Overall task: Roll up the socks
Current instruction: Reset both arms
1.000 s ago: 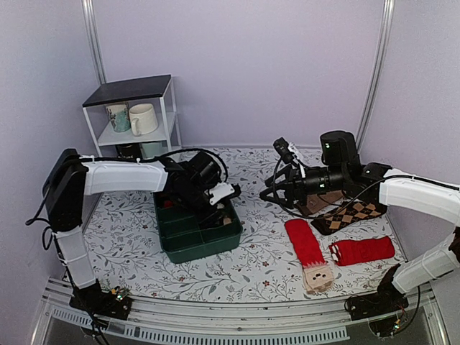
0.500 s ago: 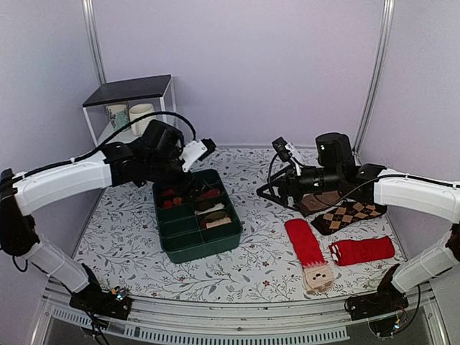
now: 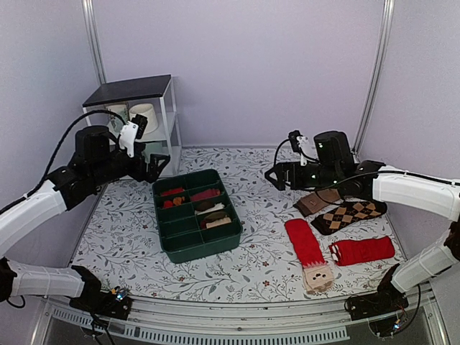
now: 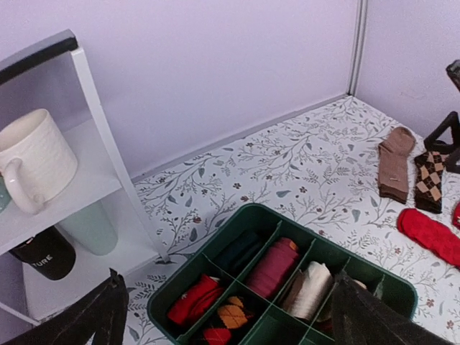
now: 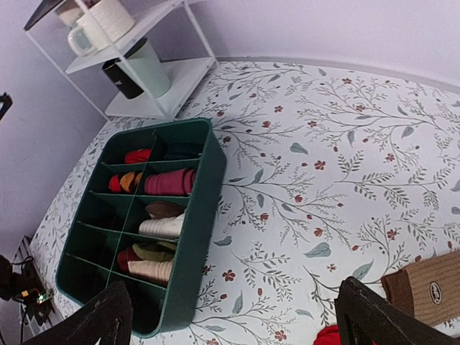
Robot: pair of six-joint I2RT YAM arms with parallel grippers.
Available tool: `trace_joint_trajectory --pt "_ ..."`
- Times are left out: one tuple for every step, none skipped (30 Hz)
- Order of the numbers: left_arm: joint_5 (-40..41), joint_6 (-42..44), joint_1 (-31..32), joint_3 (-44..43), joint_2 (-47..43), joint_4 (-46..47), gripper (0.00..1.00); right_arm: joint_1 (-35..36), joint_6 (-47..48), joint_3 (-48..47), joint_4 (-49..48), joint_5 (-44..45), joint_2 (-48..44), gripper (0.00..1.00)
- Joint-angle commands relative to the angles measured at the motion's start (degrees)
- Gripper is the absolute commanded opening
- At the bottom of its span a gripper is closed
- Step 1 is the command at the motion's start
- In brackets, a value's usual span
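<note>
L gripper [image 3: 156, 165]: my fingers spread wide, nothing btwn them, hanging in air over the table [image 3: 126, 241] at left-rear, near the white shelf [image 3: 133, 89] w/ mugs [image 3: 143, 118]. R gripper [image 3: 275, 177]: also spread, empty, in air btwn green bin [image 3: 205, 249] and the loose socks. Bin compartments hold rolled socks [image 4: 273, 266]. Unrolled ones lie flat on my right: brown sock [image 3: 317, 202] and argyle sock [image 3: 350, 214] side by side. Nearer me, long red sock [image 3: 305, 244], short red sock [image 3: 361, 250] just beside.
</note>
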State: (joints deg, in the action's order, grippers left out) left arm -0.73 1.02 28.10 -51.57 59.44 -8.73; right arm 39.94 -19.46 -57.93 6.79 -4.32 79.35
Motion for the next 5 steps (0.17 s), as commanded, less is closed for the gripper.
trace_joint_trajectory --pt "-2.9 -2.0 -0.1 2.7 -0.5 1.8 1.0 -0.3 -6.5 -1.2 2.8 10.3 0.1 1.0" --pt "-3.1 -2.0 -0.1 3.2 -0.9 2.3 1.0 -0.3 -6.5 -1.2 2.8 10.8 0.2 1.0" --pt "-3.2 -2.1 -0.1 3.7 -1.4 2.8 1.0 -0.3 -6.2 -1.2 2.9 11.3 0.4 1.0" --pt "-3.1 -2.1 -0.2 4.2 -1.9 3.3 0.99 -0.3 -5.8 -1.4 3.2 11.6 0.5 1.0" --pt "-2.8 -2.2 -0.1 4.8 -2.5 3.9 0.99 -0.3 -5.6 -1.4 3.2 11.9 0.7 1.0"
